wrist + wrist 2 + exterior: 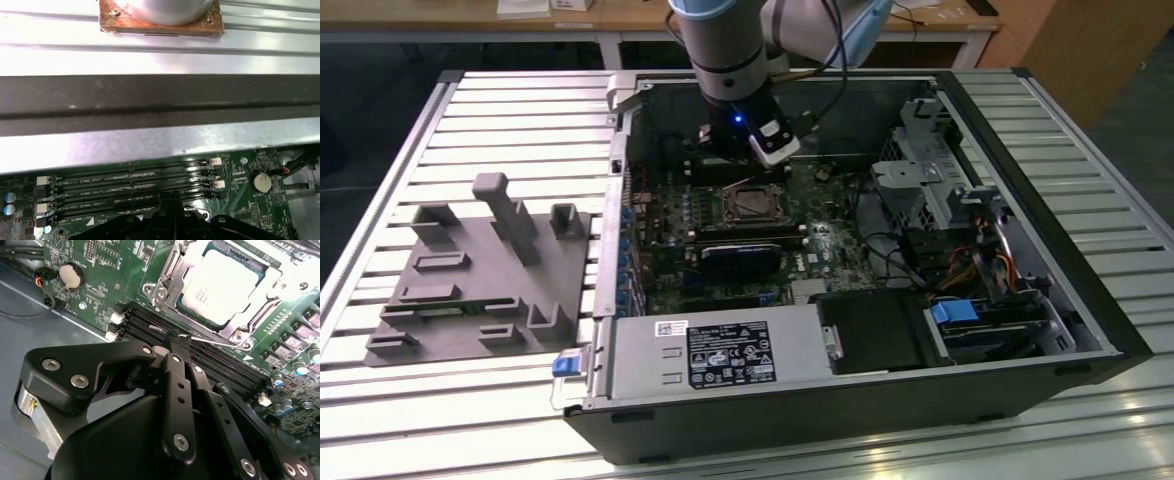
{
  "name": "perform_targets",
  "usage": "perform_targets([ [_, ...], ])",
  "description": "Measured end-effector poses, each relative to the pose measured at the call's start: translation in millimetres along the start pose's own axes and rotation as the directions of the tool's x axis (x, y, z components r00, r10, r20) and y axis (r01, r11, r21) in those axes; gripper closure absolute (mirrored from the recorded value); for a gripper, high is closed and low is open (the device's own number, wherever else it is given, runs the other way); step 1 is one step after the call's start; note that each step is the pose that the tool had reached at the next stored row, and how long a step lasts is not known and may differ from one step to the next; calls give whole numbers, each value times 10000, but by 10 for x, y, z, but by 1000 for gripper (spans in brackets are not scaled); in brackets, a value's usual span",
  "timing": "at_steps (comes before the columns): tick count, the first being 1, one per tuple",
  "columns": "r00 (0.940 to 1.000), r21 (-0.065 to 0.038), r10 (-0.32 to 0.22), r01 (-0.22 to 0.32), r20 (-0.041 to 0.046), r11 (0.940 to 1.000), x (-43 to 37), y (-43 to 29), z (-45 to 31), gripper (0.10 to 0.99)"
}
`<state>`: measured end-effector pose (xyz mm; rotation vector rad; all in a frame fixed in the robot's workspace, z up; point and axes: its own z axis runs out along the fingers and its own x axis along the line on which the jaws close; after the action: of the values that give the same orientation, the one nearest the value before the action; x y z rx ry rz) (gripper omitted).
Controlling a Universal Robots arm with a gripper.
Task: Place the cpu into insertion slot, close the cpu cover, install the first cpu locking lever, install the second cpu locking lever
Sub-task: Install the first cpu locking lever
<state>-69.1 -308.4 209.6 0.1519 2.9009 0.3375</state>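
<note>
The open computer case (pixel 1014 330) lies on the slatted table. My gripper (pixel 771 152) hangs inside it, just behind the insertion slot (pixel 754 203) on the green board. In the second wrist view the cpu (pixel 220 287), with its silver-grey top, sits in the slot. The silver cpu cover (pixel 278 279) lies flat around it. A thin wire locking lever (pixel 210 341) runs along the slot's edge beside the memory slots. My gripper (pixel 172 340) is shut, its tips resting on that lever. I cannot tell whether the wire is clamped between them. The gripper (pixel 172 197) also shows over the memory slots in the first wrist view.
Long black memory slots (pixel 220 365) lie right under the fingers, a coin battery (pixel 71 275) beyond them. A grey fixture block (pixel 480 270) stands on the table at the exterior view's left. The power supply (pixel 707 350) and the drive cage (pixel 947 190) crowd the case.
</note>
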Motion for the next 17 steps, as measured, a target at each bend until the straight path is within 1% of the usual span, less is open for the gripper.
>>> perform_targets([
  [4, 9994, 113, 321, -322, 99, 9994, 4, 2, 16, 980],
  [9, 9976, 200, 658, -662, 204, 9976, 11, 15, 40, 980],
  [14, 9950, 314, 952, -962, 309, 9949, 16, 25, 62, 980],
  [17, 9935, 373, 1083, -1096, 357, 9933, 20, 35, 73, 980],
])
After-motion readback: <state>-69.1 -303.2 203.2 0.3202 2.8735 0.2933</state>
